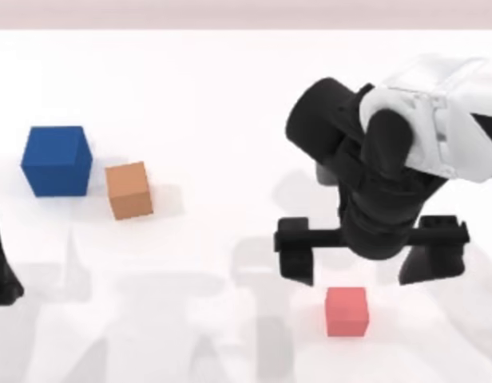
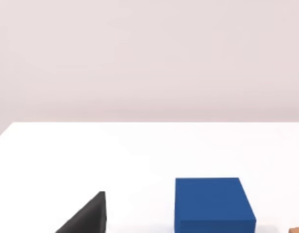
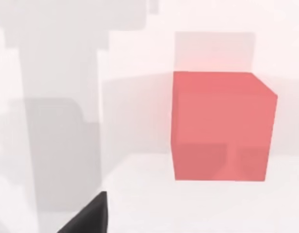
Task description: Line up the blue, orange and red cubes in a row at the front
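Hovering right claw (image 1: 368, 267), wide open, above red cube (image 1: 347, 311)

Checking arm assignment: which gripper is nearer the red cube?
Right. The right gripper hovers open just behind the red cube, not touching it. The left gripper sits parked at the table's far left edge, well away from it.

Three cubes sit on one white table (image 1: 230, 96) — one blue cube (image 1: 57, 160) at the left of the frame, one orange cube (image 1: 128, 190) just beside it, and one red cube (image 1: 346, 310) at the lower right. Two robot arms — one at each side edge.
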Controlling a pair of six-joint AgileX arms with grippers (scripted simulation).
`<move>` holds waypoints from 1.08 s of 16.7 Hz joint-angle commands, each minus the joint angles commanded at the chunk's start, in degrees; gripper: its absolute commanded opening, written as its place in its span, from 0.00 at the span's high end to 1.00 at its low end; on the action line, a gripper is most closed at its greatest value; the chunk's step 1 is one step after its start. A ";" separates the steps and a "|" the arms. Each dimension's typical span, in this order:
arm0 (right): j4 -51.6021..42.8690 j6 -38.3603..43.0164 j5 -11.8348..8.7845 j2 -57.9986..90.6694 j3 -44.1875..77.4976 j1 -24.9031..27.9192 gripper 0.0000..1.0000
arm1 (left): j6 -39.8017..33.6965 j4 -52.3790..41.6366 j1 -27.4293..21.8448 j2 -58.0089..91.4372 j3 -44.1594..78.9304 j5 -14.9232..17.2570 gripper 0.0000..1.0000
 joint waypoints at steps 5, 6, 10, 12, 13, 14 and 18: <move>6.42 -4.42 -0.28 -11.06 -9.18 0.55 0.00 | 6.96 -7.94 -1.98 11.96 11.83 0.10 0.00; 8.64 -5.92 -0.38 -15.10 -12.27 0.32 0.00 | 9.18 -10.50 -2.56 16.16 15.75 0.09 0.00; 19.11 -13.06 -0.97 -34.96 -26.95 -2.68 0.00 | 19.73 -22.86 -5.29 38.42 34.31 -0.03 0.00; 25.15 -17.21 -1.38 -46.46 -35.49 -5.63 0.00 | 25.62 -29.84 -6.84 51.85 44.41 -0.10 0.00; 28.08 -19.23 -1.57 -51.97 -39.61 -7.38 0.00 | 28.60 -33.40 -7.64 58.67 49.48 -0.13 0.00; 31.17 -21.37 -1.75 -57.66 -43.90 -9.48 0.00 | 31.57 -36.95 -8.44 65.33 54.47 -0.16 0.00; 42.45 -29.25 -2.03 -75.93 -58.25 -19.20 0.00 | 42.74 -50.28 -11.54 89.10 72.95 -0.20 0.00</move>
